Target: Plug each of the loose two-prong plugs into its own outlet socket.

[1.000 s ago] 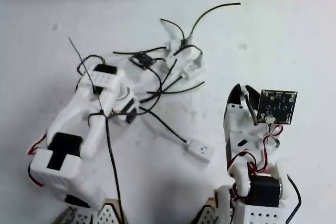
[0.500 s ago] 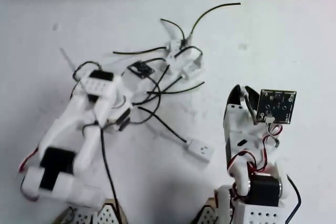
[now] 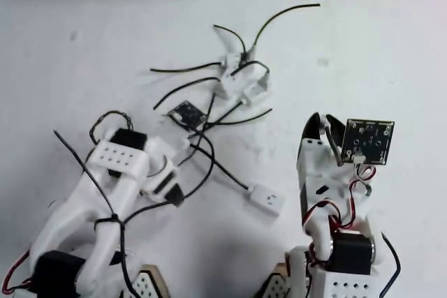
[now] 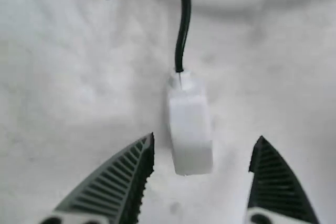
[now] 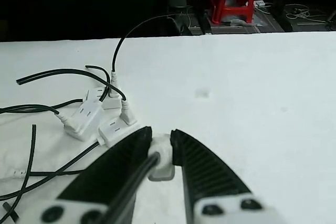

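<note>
We find the left gripper (image 4: pixel 205 142) with jaws apart, straddling the white oblong socket on a black cord (image 4: pixel 190 129) on the white desk. The socket's long axis points straight outward between them. The right gripper (image 5: pixel 161 132) pinches a small white block (image 5: pixel 164 167).

A white socket (image 4: pixel 190 124) is trailing a black cord (image 4: pixel 182 24) across the white table (image 4: pixel 63 77); black ribbed fingers (image 4: pixel 126 177) are flanking it.

Smooth white plastic socket (image 3: pixel 267 199), matt black cord (image 3: pixel 223 170)
</note>
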